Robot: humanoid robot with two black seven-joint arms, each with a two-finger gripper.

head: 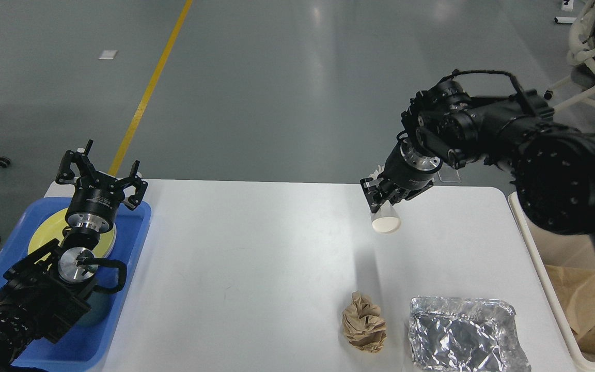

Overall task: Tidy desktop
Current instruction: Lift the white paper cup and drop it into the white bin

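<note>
The white desktop [256,268] fills the lower view. My right gripper [380,195] hangs above its far right part, shut on a white paper cup [385,219] whose round bottom faces me, lifted off the surface. A crumpled brown paper ball [363,322] and a crushed foil tray [460,333] lie near the front edge on the right. My left gripper [100,168] stands open above the far end of the blue tray [132,248], holding nothing.
The blue tray at the left holds a yellow plate [47,232] and a dark mug [98,305]. A cream bin [561,305] at the right edge contains brown paper [584,305]. Office chairs [586,62] stand on the floor beyond.
</note>
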